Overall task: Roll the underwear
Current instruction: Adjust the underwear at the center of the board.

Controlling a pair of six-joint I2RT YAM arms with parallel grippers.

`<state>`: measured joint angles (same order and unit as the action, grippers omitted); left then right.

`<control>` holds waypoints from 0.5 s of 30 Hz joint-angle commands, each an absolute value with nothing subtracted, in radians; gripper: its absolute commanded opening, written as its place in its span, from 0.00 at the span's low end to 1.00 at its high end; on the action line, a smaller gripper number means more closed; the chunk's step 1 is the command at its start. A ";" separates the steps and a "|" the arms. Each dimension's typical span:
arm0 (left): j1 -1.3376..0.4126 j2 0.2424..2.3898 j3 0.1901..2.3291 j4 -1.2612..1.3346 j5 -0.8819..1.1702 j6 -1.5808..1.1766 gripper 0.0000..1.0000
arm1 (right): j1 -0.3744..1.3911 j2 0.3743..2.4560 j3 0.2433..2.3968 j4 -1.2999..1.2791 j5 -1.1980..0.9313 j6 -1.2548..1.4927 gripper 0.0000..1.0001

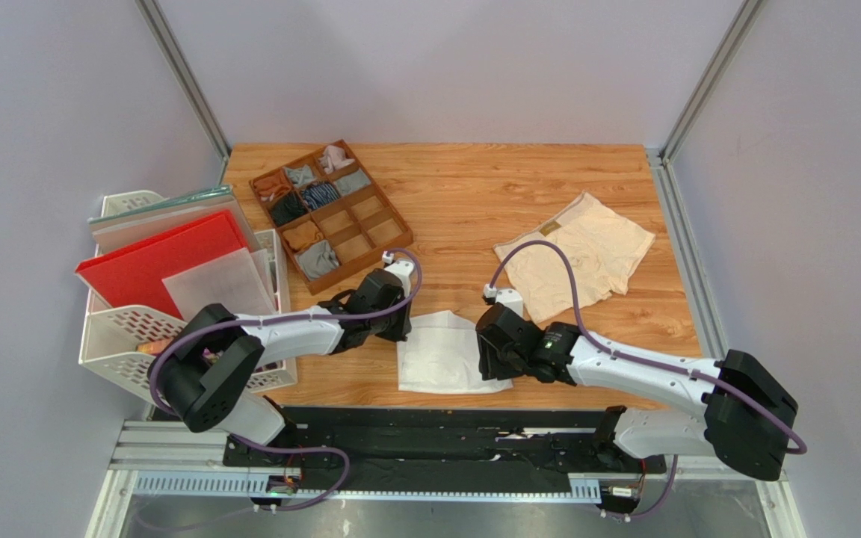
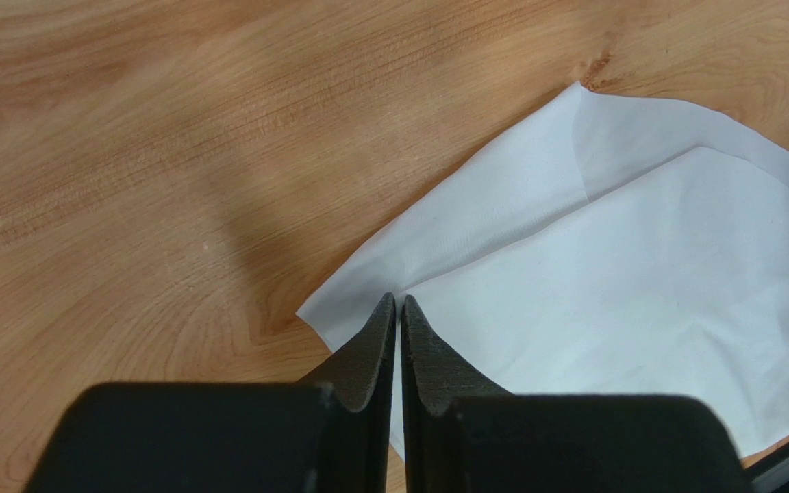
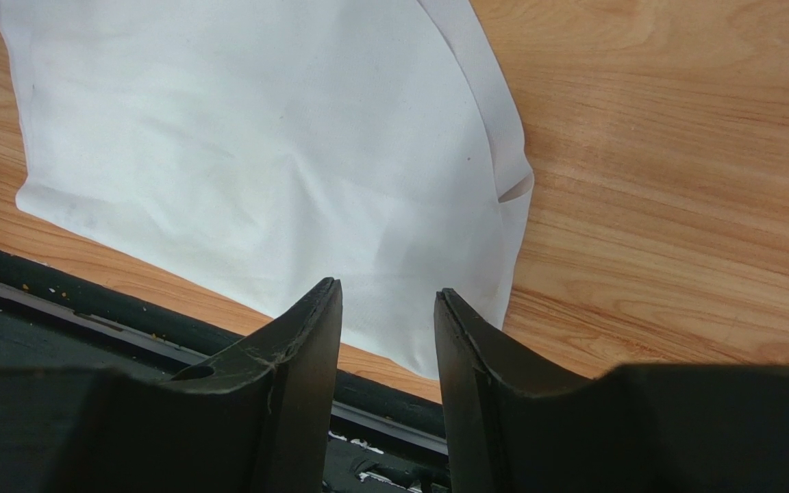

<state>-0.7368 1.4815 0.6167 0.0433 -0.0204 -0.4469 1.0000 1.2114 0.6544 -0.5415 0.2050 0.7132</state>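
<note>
Left gripper (image 2: 399, 303), jaws nearly together, sits at the far left corner of the white briefs (image 2: 625, 277), while your right gripper (image 3: 386, 293) hangs open over their near right corner.

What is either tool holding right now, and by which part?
The right tool is open, nothing held. The left tool has jaws together at the white underwear's edge near a corner; whether cloth is pinched cannot be told.

Parted right claw (image 3: 388, 300) above white underwear (image 3: 255, 154)
</note>
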 commanded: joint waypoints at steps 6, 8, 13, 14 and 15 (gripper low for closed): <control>-0.732 1.441 0.629 0.089 -0.021 -0.463 0.01 | 0.997 1.212 0.653 -0.515 0.201 0.704 0.42; -0.732 1.418 0.617 0.089 -0.026 -0.463 0.00 | 0.999 1.213 0.653 -0.515 0.202 0.704 0.42; -0.732 1.376 0.606 0.080 -0.031 -0.465 0.00 | 0.997 1.213 0.653 -0.514 0.202 0.706 0.42; -0.732 1.376 0.604 0.077 -0.034 -0.466 0.00 | 0.997 1.212 0.653 -0.515 0.201 0.706 0.42; -0.732 1.376 0.604 0.077 -0.035 -0.466 0.00 | 0.997 1.212 0.653 -0.515 0.199 0.704 0.42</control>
<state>-0.7368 1.4052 0.6125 0.0498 -0.0235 -0.4526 1.0000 1.2118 0.6540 -0.5415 0.1993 0.7105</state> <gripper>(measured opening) 0.000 0.425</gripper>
